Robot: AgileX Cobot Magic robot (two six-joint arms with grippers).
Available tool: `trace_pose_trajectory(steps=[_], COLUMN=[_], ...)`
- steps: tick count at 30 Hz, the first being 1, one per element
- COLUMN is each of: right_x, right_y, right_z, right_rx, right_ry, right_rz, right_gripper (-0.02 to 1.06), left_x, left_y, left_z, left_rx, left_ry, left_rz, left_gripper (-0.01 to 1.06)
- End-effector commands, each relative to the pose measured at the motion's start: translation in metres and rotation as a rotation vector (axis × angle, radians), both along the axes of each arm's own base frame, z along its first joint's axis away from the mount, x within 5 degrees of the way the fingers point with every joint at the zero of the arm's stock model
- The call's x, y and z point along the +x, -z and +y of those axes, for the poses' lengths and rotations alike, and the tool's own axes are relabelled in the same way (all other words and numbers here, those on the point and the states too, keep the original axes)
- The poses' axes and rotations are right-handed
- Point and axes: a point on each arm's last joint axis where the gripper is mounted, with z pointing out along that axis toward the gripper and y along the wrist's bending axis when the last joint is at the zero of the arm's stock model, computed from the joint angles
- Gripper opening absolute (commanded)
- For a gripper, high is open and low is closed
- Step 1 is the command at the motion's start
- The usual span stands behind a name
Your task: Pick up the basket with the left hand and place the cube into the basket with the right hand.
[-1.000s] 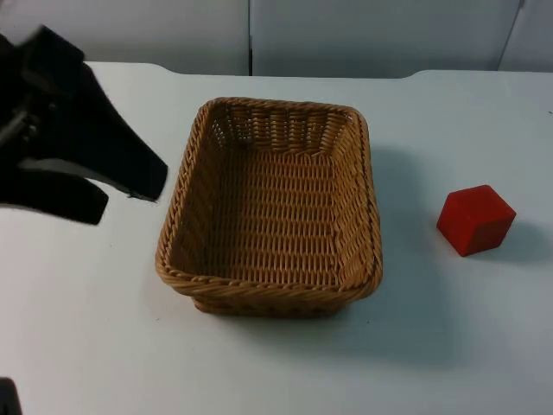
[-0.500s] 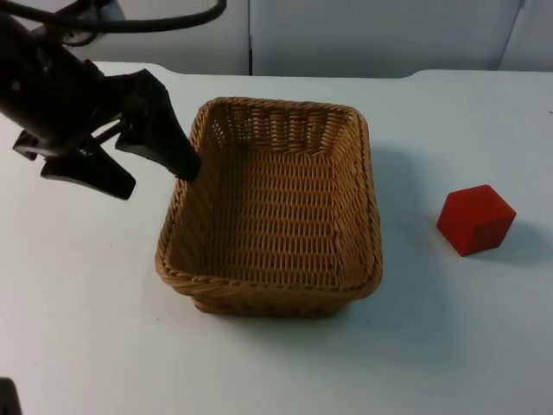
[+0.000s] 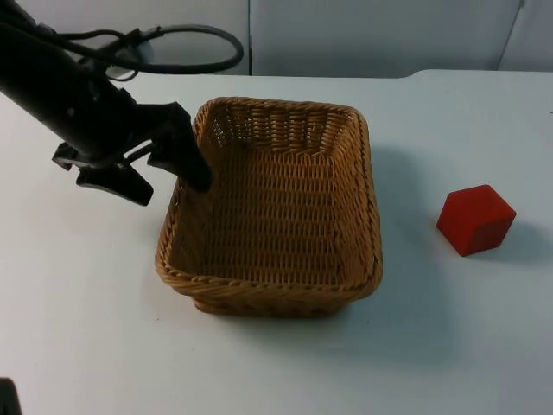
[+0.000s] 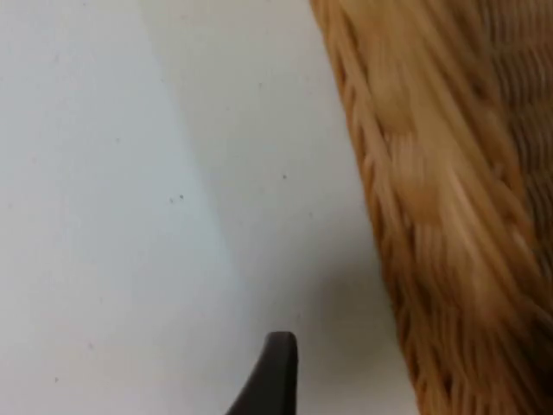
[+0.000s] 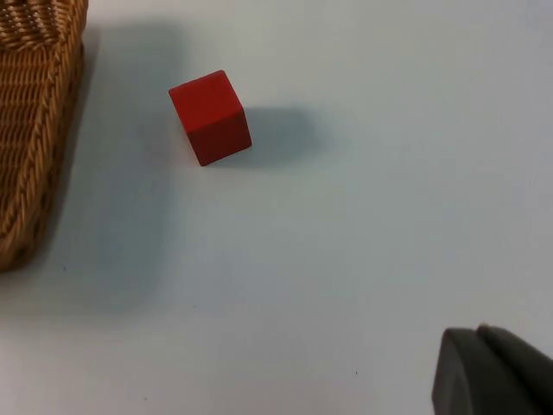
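Now the left gripper [image 3: 162, 173] stands wide open astride the left wall of the rectangular woven wicker basket [image 3: 272, 207], one finger inside, one outside, while the red cube [image 3: 474, 220] rests well right on the white table [image 3: 86, 328].

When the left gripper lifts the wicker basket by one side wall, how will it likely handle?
The basket is woven and empty, so probably light. The left gripper straddles one long wall, so it will likely tilt toward the far side. The weave looks rigid enough to hold shape.
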Motion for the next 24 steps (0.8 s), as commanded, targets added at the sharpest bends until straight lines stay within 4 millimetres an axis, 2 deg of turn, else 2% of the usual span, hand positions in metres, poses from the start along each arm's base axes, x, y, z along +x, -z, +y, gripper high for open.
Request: trace_pose_trajectory(steps=[1, 4, 5, 6, 7, 8, 9, 10, 11, 15, 19, 20, 24], right_x=[0.000, 0.000, 0.000, 0.000, 0.000, 0.000, 0.000, 0.000, 0.000, 0.000, 0.000, 0.000, 0.000], right_y=[0.001, 0.001, 0.001, 0.001, 0.001, 0.001, 0.001, 0.001, 0.001, 0.001, 0.001, 0.001, 0.001], right_z=[0.000, 0.000, 0.000, 0.000, 0.000, 0.000, 0.000, 0.000, 0.000, 0.000, 0.000, 0.000, 0.000], right_rx=[-0.008, -0.008, -0.008, -0.008, -0.008, -0.008, -0.008, -0.008, -0.008, -0.008, -0.008, -0.008, -0.008], right_ry=[-0.001, -0.001, -0.001, -0.001, -0.001, -0.001, -0.001, -0.001, -0.001, -0.001, -0.001, -0.001, -0.001], right_rz=[-0.010, -0.010, -0.010, -0.010, -0.010, -0.010, -0.010, -0.010, -0.010, -0.010, -0.010, -0.010, -0.010], right_gripper=[0.00, 0.00, 0.00, 0.00, 0.00, 0.00, 0.00, 0.00, 0.00, 0.00, 0.00, 0.00, 0.00], left_x=[0.005, 0.009, 0.013, 0.014, 0.015, 0.016, 0.016, 0.017, 0.018, 0.020, 0.021, 0.021, 0.018], left_y=[0.007, 0.020, 0.031, 0.037, 0.043, 0.048, 0.048, 0.051, 0.052, 0.043, 0.011, 0.011, -0.023], left_z=[-0.004, -0.006, -0.007, -0.008, -0.008, -0.007, -0.007, -0.007, -0.005, -0.007, -0.012, -0.012, -0.011], left_rx=[-0.010, -0.030, -0.040, -0.048, -0.053, -0.047, -0.047, -0.041, -0.037, -0.061, -0.134, -0.134, -0.136], left_ry=[-0.011, -0.034, -0.050, -0.068, -0.091, -0.110, -0.110, -0.116, -0.119, -0.114, -0.097, -0.097, -0.099], left_rz=[0.005, 0.030, 0.048, 0.059, 0.067, 0.065, 0.065, 0.064, 0.056, 0.045, 0.049, 0.049, 0.027], left_gripper=[0.82, 0.79, 0.73, 0.63, 0.47, 0.27, 0.27, 0.07, 0.00, 0.00, 0.00, 0.00, 0.00])
